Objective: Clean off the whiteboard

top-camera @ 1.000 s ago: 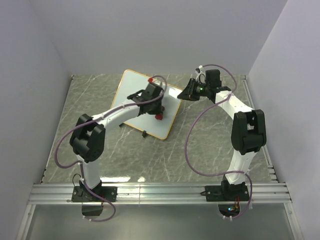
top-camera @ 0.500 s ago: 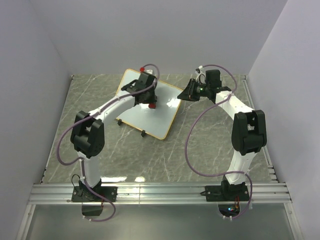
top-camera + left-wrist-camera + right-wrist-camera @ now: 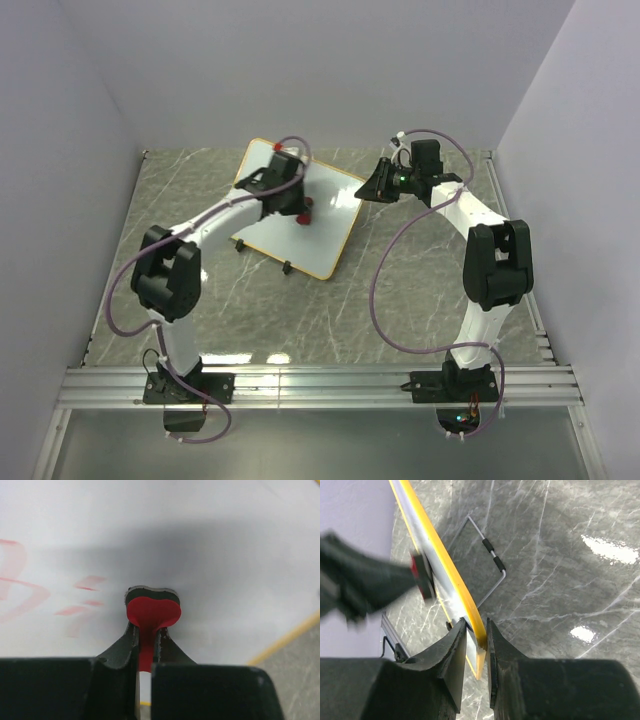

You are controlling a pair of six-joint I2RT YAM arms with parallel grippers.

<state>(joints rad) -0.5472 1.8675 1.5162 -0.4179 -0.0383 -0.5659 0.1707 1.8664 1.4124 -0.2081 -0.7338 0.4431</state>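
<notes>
The whiteboard (image 3: 325, 240), white with a yellow-orange rim, stands tilted on the marble table. My left gripper (image 3: 296, 203) is shut on the small red eraser (image 3: 304, 212) and presses it against the board's upper middle. In the left wrist view the eraser (image 3: 152, 612) sits flat on the white surface (image 3: 225, 555), with faint red smears (image 3: 22, 582) to its left. My right gripper (image 3: 373, 187) is shut on the board's far right corner. In the right wrist view its jaws (image 3: 476, 630) clamp the yellow rim (image 3: 445, 565).
A wire stand (image 3: 492, 560) props up the board from behind. Two small black clips (image 3: 287, 266) show on the board's near edge. Grey walls enclose the table on the left, back and right. An aluminium rail (image 3: 320, 385) runs along the near edge.
My left gripper has dragged the eraser up and to the left across the board, from its right middle toward the far edge. The right gripper has not moved.
</notes>
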